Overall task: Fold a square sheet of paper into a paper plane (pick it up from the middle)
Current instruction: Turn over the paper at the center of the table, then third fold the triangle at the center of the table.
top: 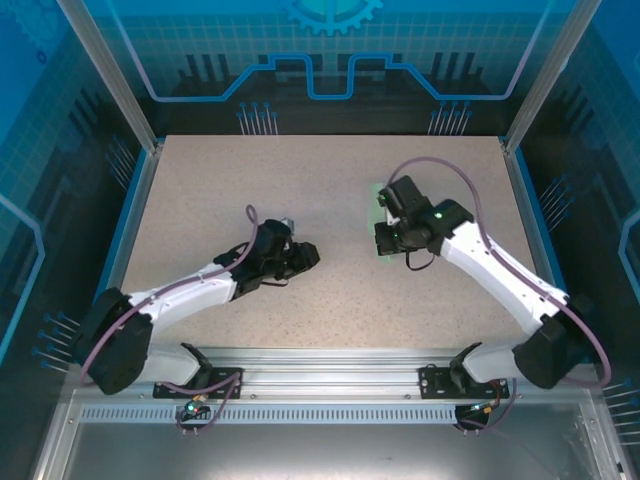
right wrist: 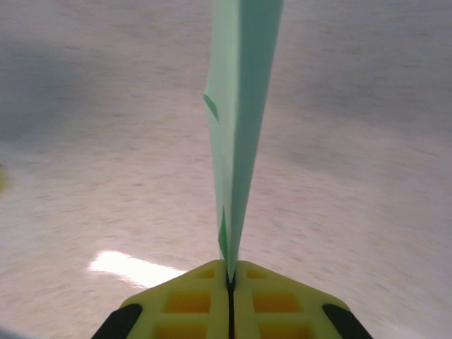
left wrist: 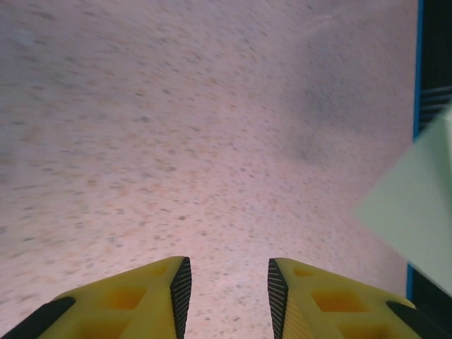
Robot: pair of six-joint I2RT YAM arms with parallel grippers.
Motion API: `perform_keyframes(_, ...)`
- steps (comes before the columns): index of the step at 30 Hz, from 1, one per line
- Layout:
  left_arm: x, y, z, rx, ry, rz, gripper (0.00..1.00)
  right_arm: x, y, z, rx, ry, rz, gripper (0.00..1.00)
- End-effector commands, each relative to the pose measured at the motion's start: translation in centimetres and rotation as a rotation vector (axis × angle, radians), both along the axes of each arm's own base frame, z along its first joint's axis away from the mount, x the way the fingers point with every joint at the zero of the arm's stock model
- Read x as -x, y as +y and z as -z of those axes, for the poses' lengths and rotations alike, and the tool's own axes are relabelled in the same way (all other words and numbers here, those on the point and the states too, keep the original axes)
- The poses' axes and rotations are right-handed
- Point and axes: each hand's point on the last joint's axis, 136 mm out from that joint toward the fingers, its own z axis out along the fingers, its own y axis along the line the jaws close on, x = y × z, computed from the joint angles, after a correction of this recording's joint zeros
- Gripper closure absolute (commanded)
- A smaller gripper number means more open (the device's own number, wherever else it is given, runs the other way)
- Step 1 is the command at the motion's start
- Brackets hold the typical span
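The paper plane (right wrist: 236, 106) stands between right fingers (right wrist: 187, 302), apparently above table (top: 300, 200).

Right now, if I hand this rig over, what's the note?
Left gripper: jaws apart, nothing between them, above the table.
Right gripper: shut on the paper plane, held edge-on.
Done: paper picked up by its middle.
To do: can't tell if any folds are still due; likely set it down and release.

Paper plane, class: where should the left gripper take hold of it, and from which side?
Probably the free stretch of the paper plane beyond the shut right gripper. It stands edge-on as a thin bent sheet, so the open left gripper should come from its far end, one finger on each face.
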Motion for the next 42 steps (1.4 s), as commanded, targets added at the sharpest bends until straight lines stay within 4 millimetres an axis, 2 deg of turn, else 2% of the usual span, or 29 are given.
perform_keyframes(1,0.6,4.0,1.1,-0.102,0.006,-0.121,0.61,1.9,-7.2,0.6,0.583,0.085,0.124,0.93)
perform_keyframes(2,0.8,4.7,1.1,-0.112,0.003,-0.146,0.61,1.8,-6.7,0.8,0.617,0.098,0.112,0.94)
perform_keyframes(5,1.5,6.9,1.0,-0.131,-0.005,-0.220,0.60,1.6,-3.5,3.8,0.639,0.178,0.067,0.93)
perform_keyframes(9,2.6,9.5,0.8,-0.162,-0.017,-0.302,0.55,2.1,2.9,9.0,0.562,0.289,-0.037,0.91)
perform_keyframes(12,3.3,11.0,0.5,-0.181,-0.028,-0.342,0.54,2.6,7.7,12.0,0.504,0.353,-0.105,0.85)
perform_keyframes(14,3.7,11.7,0.1,-0.183,-0.041,-0.361,0.52,3.2,11.3,13.8,0.403,0.399,-0.171,0.84)
perform_keyframes(16,4.0,12.3,-0.3,-0.182,-0.054,-0.373,0.51,3.9,14.3,14.9,0.263,0.449,-0.210,0.75)
perform_keyframes(19,4.3,12.5,-0.6,-0.178,-0.063,-0.368,0.49,4.0,16.4,13.5,0.054,0.441,-0.238,0.63)
perform_keyframes(21,4.4,12.1,-0.4,-0.166,-0.061,-0.348,0.47,3.5,16.3,11.9,-0.075,0.416,-0.233,0.60)
perform_keyframes(23,4.3,11.1,-0.3,-0.136,-0.064,-0.302,0.45,2.9,15.0,10.5,-0.174,0.388,-0.214,0.53)
perform_keyframes(26,3.4,7.7,-0.6,-0.065,-0.076,-0.165,0.44,1.4,10.8,10.1,-0.247,0.356,-0.123,0.51)
perform_keyframes(28,2.5,4.6,-0.9,0.000,-0.070,-0.045,0.50,0.2,7.7,10.5,-0.299,0.337,-0.059,0.56)
perform_keyframes(32,1.7,-1.3,-0.7,0.099,-0.011,0.157,0.61,-0.8,4.3,11.6,-0.426,0.348,0.015,0.70)
perform_keyframes(34,1.7,-4.1,-0.3,0.104,0.021,0.243,0.63,-0.9,3.7,12.1,-0.479,0.359,0.029,0.76)
perform_keyframes(37,1.7,-7.4,0.1,0.098,0.050,0.316,0.68,-0.5,3.9,12.7,-0.520,0.367,0.020,0.82)
perform_keyframes(39,1.2,-8.6,0.8,0.089,0.071,0.340,0.68,0.0,4.2,13.0,-0.545,0.378,0.007,0.86)
perform_keyframes(42,0.1,-9.5,2.8,0.053,0.146,0.335,0.75,0.8,4.9,12.7,-0.619,0.380,-0.015,0.87)
